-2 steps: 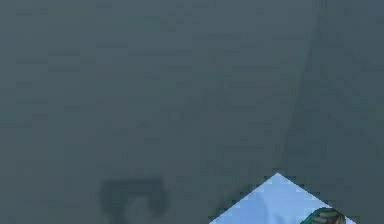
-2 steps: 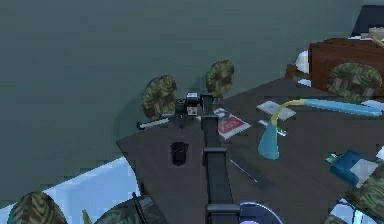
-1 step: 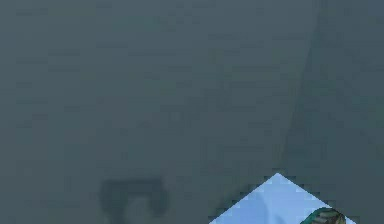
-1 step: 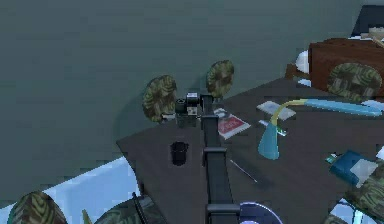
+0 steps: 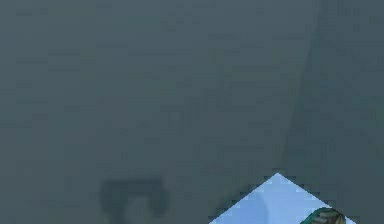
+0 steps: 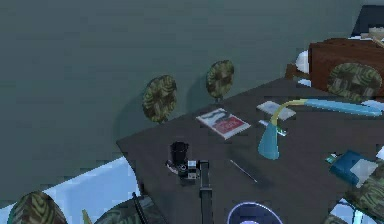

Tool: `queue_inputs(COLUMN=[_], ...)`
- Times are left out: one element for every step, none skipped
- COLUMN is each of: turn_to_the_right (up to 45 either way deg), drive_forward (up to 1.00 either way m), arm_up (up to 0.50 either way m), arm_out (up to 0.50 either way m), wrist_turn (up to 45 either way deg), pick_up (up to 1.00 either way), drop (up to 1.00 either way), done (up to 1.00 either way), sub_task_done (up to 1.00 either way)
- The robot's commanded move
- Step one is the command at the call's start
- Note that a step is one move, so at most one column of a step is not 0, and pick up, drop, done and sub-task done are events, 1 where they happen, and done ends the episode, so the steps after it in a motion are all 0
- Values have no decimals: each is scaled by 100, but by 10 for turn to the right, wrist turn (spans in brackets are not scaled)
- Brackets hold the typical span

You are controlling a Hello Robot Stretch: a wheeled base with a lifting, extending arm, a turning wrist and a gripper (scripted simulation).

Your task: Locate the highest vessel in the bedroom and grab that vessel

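My arm [image 6: 205, 198] rises from the arm side view's bottom edge over a dark table [image 6: 300, 180]. Its two white marked squares sit near the table's near-left part, and the gripper [image 6: 178, 156] shows as a dark stubby shape just left of them. I cannot make out its far end, so I cannot tell whether it holds anything. A dark round bowl-like thing [image 6: 252, 213] lies on the table at the bottom edge, right of the arm.
On the table are a blue desk lamp [image 6: 270, 140], a red-covered book [image 6: 224, 123], a second book [image 6: 277, 108] and a pen [image 6: 243, 170]. Camouflage-patterned chairs [image 6: 159, 97] [image 6: 220, 78] stand along the far side before a grey wall [image 5: 150, 90]. A wooden dresser [image 6: 345, 50] stands at the upper right.
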Motion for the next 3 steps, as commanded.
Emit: queue_inputs(turn_to_the_right=[0, 0, 0], drive_forward=[0, 0, 0], arm_up=[0, 10, 0], arm_out=[0, 0, 0], wrist_turn=[0, 0, 0], pick_up=[100, 0, 0], drop=[0, 0, 0], done=[0, 0, 100], sub_task_done=[0, 0, 0])
